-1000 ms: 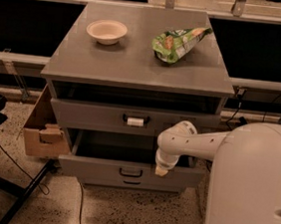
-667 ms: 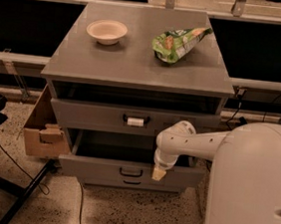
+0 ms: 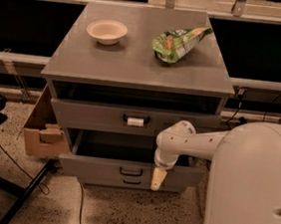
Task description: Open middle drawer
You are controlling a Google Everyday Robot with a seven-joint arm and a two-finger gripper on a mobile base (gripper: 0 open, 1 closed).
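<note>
The grey three-drawer cabinet (image 3: 135,66) stands in the centre. The middle drawer (image 3: 99,168) is pulled out toward me, its dark inside showing, with its small black loop handle (image 3: 131,171) at the centre of the front. The top drawer (image 3: 90,114), with a white tag on its handle (image 3: 135,121), is out a little. Only the bottom drawer's handle (image 3: 132,182) shows, just below the middle front. My gripper (image 3: 158,179) hangs pointing down from the white arm (image 3: 197,140), in front of the middle drawer's front, right of its handle and not on it.
A cream bowl (image 3: 107,31) and a green snack bag (image 3: 180,42) lie on the cabinet top. A cardboard box (image 3: 42,131) sits against the cabinet's left side. A black stand with a cable (image 3: 19,196) is on the floor at left. My white body (image 3: 250,190) fills the right.
My gripper has opened fully in front of the middle drawer's front. The drawers have not visibly moved.
</note>
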